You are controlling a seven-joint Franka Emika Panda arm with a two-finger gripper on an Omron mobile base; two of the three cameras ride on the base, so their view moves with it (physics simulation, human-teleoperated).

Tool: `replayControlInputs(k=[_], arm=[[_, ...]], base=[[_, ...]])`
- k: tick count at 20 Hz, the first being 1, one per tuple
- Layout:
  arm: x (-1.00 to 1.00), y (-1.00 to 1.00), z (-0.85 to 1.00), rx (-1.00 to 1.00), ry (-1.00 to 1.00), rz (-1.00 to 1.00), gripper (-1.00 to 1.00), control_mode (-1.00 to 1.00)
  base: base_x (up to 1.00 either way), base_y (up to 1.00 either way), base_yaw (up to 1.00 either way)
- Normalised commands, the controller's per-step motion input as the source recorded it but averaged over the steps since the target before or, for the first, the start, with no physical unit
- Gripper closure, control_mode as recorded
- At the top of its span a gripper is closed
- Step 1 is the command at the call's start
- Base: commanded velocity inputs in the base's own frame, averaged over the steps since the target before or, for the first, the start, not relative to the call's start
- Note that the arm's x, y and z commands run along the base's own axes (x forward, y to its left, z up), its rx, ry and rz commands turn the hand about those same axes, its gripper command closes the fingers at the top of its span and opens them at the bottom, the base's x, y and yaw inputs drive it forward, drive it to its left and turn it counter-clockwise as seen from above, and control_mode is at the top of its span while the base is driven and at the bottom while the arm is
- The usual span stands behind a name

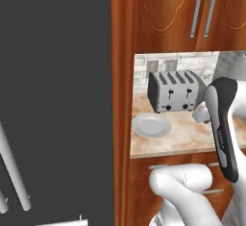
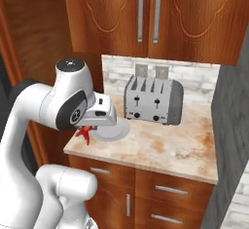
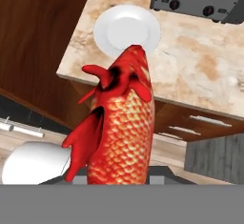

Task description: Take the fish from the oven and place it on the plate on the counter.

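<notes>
Claw is clamped on the fish, held up in the air, not touching anything else. In the hand view the red-orange body runs up from between the fingers, with its far end over the near rim of the plate. In the right base view only a bit of red fin or tail pokes out under the hand, at the left front corner of the tabletop, just beside the plate.

Plate sits on the tabletop near its left end, flat, nothing on it; also seen in the left base view. A silver four-slot toaster stands behind it against the tiled wall, close to the plate but apart.

Wooden upper cabinets with silver bar handles hang above, drawer fronts below the tabletop edge. Left base view has a dark panel at left with pale bars low down; can't tell what those are.
</notes>
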Motion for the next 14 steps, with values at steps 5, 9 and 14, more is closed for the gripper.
replayControlInputs(k=[5, 9, 14], arm=[[0.00, 0.00, 0.00, 0.00, 0.00, 0.00, 1.00, 1.00], [0.20, -0.27, 0.00, 0.00, 0.00, 0.09, 1.00, -1.00], [0.24, -0.46, 0.00, 0.01, 0.00, 0.23, 1.00, -1.00]], base=[[0.54, -0.57, 0.21], [0.20, -0.31, 0.08], [0.00, 0.00, 0.00]])
